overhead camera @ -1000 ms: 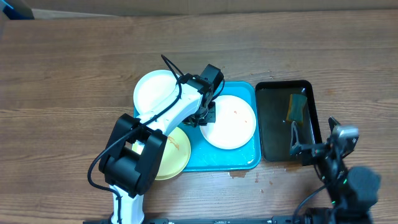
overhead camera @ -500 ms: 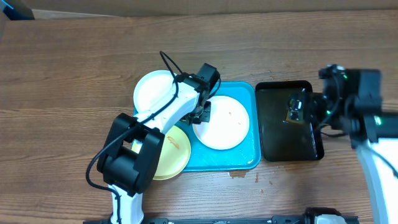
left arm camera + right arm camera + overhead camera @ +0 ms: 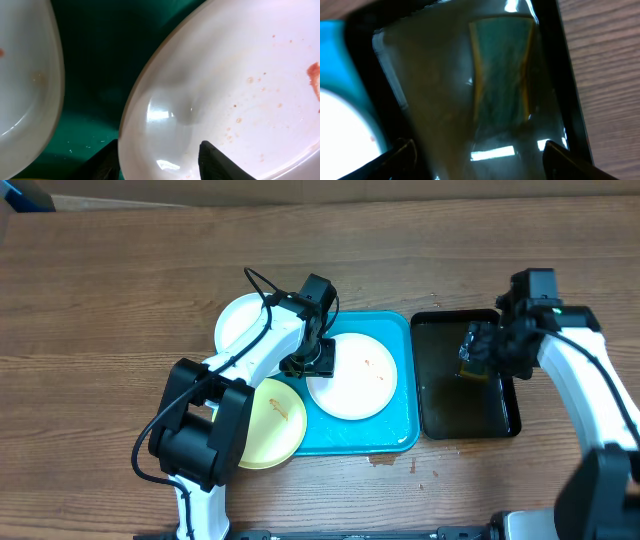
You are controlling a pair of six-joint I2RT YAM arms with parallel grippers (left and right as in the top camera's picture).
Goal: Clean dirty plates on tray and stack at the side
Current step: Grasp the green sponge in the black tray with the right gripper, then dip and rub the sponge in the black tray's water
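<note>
Jaws of the left gripper [image 3: 160, 157] have just sprung apart: a moment ago they were pinched shut at the left edge of the white plate [image 3: 352, 375], and now the two dark fingers [image 3: 107, 160] stand either side of its rim without gripping it. That plate lies in the turquoise tray [image 3: 360, 438], a little further left than it was a second ago. Orange smears and specks [image 3: 314, 75] show on it, so it looks not yet cleaned.

Jaws of the right gripper [image 3: 480, 155] are spread wide and hold nothing. That arm has swung in from the near right corner of the counter [image 3: 120, 300] and now hangs over the black tray [image 3: 470, 418], directly above the green and yellow sponge [image 3: 502, 70].

A second white plate [image 3: 240, 330] sits at the turquoise tray's far left corner, and the pale yellow plate [image 3: 275, 425], with an orange mark, overhangs its near left corner. No stack has been started at the side.

By my reading, the plate has been positioned and the sponge pickup comes next, so the task is at an early stage.

No brand, label or readable writing appears anywhere.
</note>
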